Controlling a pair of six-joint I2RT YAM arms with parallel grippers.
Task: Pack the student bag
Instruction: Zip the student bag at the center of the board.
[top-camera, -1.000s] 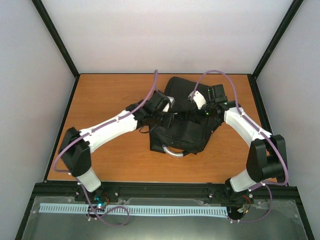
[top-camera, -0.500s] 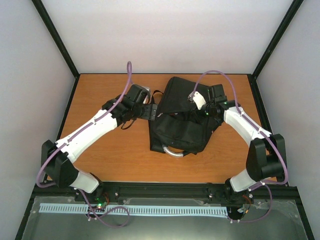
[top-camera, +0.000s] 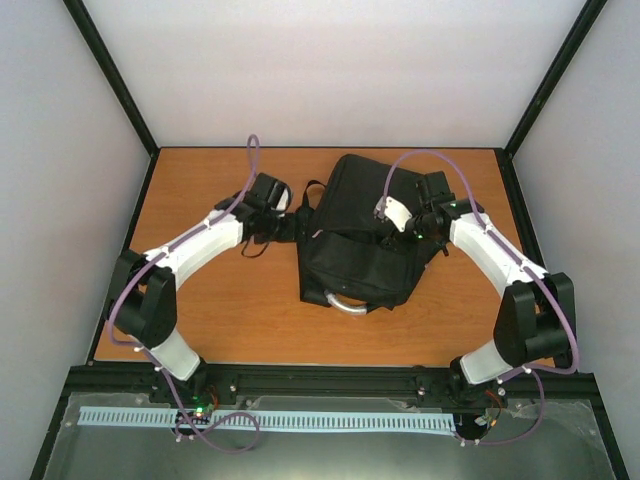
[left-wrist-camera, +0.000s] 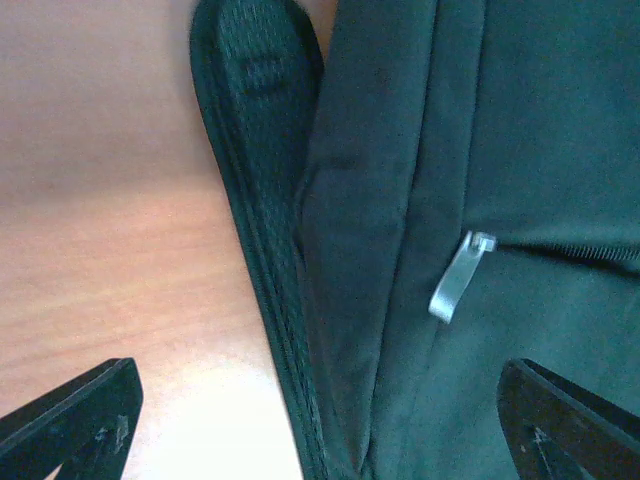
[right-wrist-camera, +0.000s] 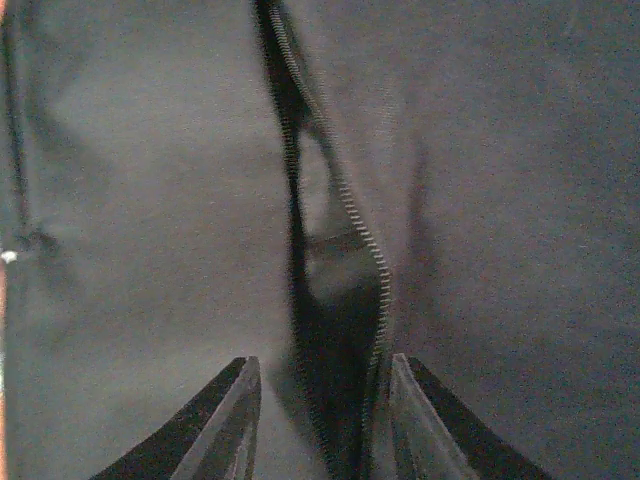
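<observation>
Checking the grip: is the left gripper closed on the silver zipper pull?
No: the left gripper stands wide open, the zipper pull lying free.

I'm watching the surroundings
Wooden table (top-camera: 220, 320) sitting between white walls (top-camera: 330, 70), white slotted strip (top-camera: 300, 421) lying past its near edge.

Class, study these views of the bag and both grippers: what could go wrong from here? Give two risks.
1. The open left gripper straddles the padded strap at the edge of the student bag; closing might catch the strap, not the silver zip pull.
2. The right gripper hovers at the partly open zip; it could snag teeth or fabric.
</observation>
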